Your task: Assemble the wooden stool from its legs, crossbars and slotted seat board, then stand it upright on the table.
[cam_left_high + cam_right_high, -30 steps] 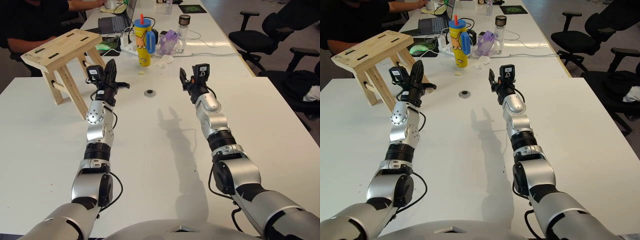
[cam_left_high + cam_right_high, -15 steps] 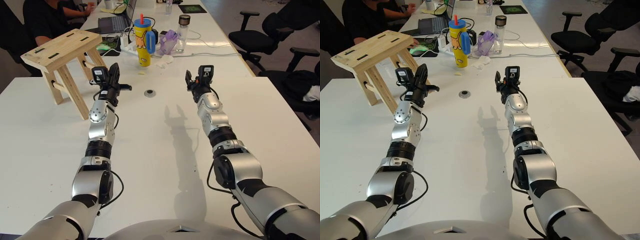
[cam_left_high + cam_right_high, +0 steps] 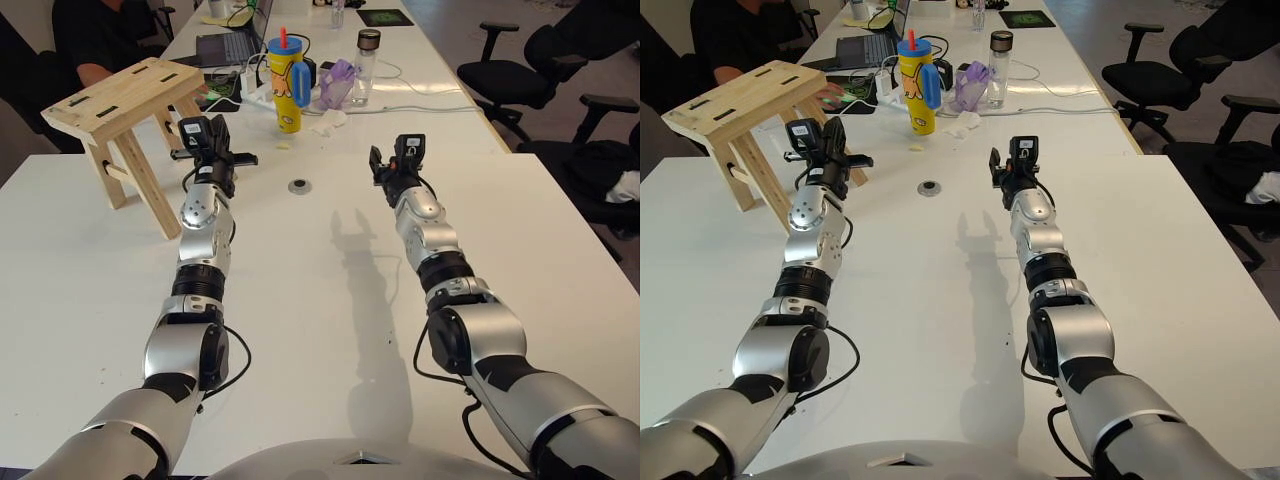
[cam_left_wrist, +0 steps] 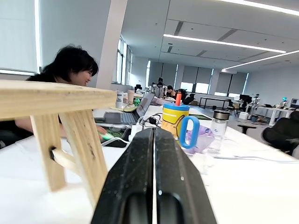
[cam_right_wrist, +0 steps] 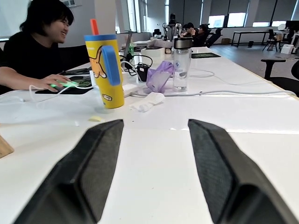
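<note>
Left gripper point(image 4: 153, 133) is closed, its two black fingers point(image 4: 133, 182) pressed flat against each other with nothing between them, and it hangs above the bench point(image 3: 320, 300) at the end of an outstretched arm. It sits just beside the stool point(image 3: 120, 95), close to the nearer right-hand leg point(image 4: 86, 149), with a small gap between the two. Right gripper point(image 5: 154, 126) is wide open, its fingers point(image 5: 93, 163) spread well apart with bare bench between them, and it has hold of nothing; it is raised over the far middle of the bench, well apart from the stool. Already put together, the stool stands upright on its splayed legs at the far left corner of the bench. Its seat point(image 3: 735, 98) is on top with dark slots showing through the board, and a crossbar point(image 4: 65, 158) joins two of the legs low down. A small round cap point(image 3: 298, 186) lies flat in the bench between the two arms. Beyond the far edge, on the next bench, stand a yellow cup point(image 3: 285, 85) with a blue handle and a red straw, a clear bottle point(image 3: 366, 65) with a dark lid, and a crumpled purple bag point(image 3: 337, 82) between them. A laptop point(image 3: 235, 40) lies open farther back, and white cables trail across that surface. Dark office chairs point(image 3: 520, 65) stand on the right.
</note>
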You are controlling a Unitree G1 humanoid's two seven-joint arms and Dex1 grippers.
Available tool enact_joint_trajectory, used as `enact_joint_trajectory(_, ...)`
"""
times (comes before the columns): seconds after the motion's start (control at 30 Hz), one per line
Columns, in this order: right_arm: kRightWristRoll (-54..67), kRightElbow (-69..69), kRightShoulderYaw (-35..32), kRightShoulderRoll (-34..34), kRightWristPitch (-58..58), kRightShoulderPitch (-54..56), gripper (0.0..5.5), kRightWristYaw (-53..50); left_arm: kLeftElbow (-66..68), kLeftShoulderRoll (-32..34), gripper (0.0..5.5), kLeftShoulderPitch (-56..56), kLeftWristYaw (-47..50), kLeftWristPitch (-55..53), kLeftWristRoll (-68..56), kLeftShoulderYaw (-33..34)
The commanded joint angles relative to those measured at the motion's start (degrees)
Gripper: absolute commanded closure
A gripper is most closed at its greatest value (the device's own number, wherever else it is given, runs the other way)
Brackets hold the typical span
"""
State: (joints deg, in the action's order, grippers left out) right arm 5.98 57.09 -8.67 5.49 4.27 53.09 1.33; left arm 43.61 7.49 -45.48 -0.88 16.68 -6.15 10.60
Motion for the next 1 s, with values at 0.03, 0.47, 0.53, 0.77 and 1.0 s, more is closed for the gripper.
enact_joint_trajectory(0.03, -1.3, 1.9, 0.0, 1.0, -0.3, 2.4, 2.92, -3.0, 1.0, 0.7, 5.47, -1.7, 1.6, -1.1, 1.0, -0.1)
enact_joint_trajectory(0.47, -3.5, 1.4, 2.0, 0.4, 1.2, 2.1, 2.92, -2.0, -0.3, 2.4, 5.47, -2.6, 0.9, -4.6, -1.3, 1.8)
enact_joint_trajectory(0.53, -2.8, 2.4, 1.1, 0.3, -0.3, 2.7, 2.92, -3.2, -0.4, 2.7, 5.47, -2.6, 2.5, -5.6, -0.1, 1.3)
enact_joint_trajectory(0.77, -2.0, 2.7, 0.6, 0.3, -0.9, 2.7, 2.92, -2.3, -0.1, 3.7, 5.47, -3.4, 5.8, -5.5, 1.6, 1.0)
enact_joint_trajectory(1.0, -1.9, 3.0, -0.1, 0.7, -1.1, 3.4, 2.92, -1.6, -0.4, 4.0, 5.47, -3.7, 1.6, -6.7, 1.3, -0.3)
